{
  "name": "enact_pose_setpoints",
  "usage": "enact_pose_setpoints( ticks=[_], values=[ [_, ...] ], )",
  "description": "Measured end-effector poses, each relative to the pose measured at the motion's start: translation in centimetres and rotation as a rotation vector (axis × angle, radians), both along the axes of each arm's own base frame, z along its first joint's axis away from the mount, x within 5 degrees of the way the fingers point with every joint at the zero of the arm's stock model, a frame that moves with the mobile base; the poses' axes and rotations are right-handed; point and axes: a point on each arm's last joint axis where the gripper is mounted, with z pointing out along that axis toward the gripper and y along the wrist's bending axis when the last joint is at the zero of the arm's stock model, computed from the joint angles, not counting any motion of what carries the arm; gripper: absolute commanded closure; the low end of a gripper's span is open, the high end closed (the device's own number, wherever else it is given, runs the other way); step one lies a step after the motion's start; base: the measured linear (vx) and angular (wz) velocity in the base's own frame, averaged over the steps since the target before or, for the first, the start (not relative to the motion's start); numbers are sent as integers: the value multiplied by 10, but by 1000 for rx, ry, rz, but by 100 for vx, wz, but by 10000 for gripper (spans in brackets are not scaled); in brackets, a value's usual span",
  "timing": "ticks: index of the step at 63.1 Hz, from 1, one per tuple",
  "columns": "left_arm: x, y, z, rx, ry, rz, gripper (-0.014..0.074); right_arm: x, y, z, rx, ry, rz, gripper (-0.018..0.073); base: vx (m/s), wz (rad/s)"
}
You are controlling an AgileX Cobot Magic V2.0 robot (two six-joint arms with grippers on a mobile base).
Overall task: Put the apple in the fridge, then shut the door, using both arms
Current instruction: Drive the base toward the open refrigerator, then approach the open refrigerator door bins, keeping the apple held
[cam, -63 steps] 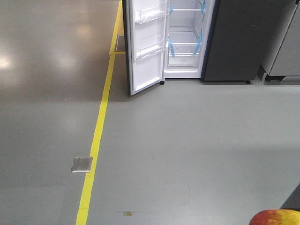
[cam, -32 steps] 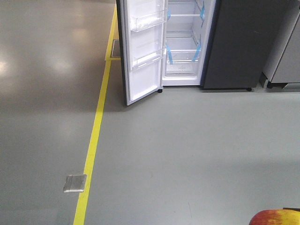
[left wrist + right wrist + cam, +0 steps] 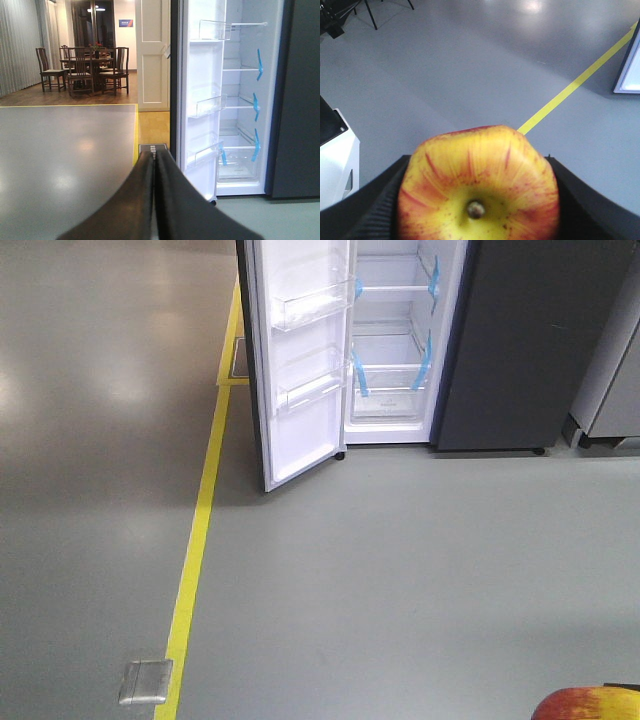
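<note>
the right gripper [image 3: 477,167] clamps the apple [image 3: 477,192], at the front view's lower right corner. the left gripper [image 3: 154,160] is pressed together, empty. the fridge [image 3: 395,350] stands at upper centre, door [image 3: 300,440] open.

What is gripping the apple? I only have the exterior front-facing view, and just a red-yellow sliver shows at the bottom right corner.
Observer: The right gripper is; in the right wrist view the apple sits between its black ribbed fingers, stem dimple toward the camera.
Operator: And the left one?
Observer: The left gripper is shut on nothing, its fingers pressed together.
Operator: My view is cut off at the top. More shelves up there?
Observer: Yes, the left wrist view shows the fridge with a third taped shelf higher up, and it looks bare.
</note>
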Motion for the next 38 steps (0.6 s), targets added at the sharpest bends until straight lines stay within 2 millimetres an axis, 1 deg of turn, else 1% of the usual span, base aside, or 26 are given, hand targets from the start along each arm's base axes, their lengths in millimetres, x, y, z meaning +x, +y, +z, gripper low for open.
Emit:
enact_pose_setpoints(
  ticks=[38],
  values=[
    [0, 0, 0, 0, 0, 0, 603, 0, 0, 0, 0, 1, 0, 144, 25, 2]
  ],
)
